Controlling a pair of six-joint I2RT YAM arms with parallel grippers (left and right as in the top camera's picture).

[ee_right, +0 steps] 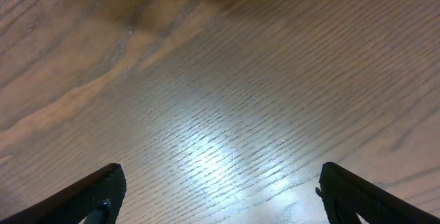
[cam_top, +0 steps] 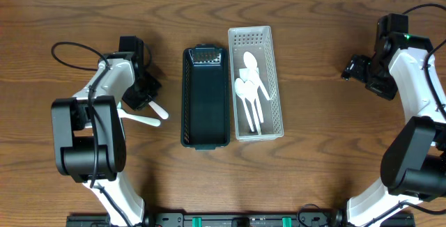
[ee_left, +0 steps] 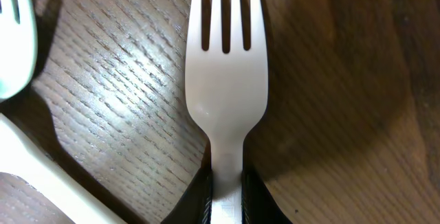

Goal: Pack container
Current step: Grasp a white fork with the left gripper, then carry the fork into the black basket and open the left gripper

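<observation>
Where its handle narrows, the white fork [ee_left: 227, 93] is pinched by the left claw [ee_left: 227, 195], whose fingers [ee_left: 196, 200] are pressed against both sides of it. The tines are pointed straight away from the claw, over the wooden surface [ee_left: 124, 93]. To the claw's left, part of a second fork [ee_left: 14, 38] and a white handle [ee_left: 48, 176] are seen on the wood. Further out from this claw, toward the middle of the surface, the black container [cam_top: 205, 108] is set, with the white container [cam_top: 255, 39] of spoons [cam_top: 249, 95] just beside it. The right claw [ee_right: 220, 196] is held spread wide, well apart from both containers, with wood grain beneath it.
</observation>
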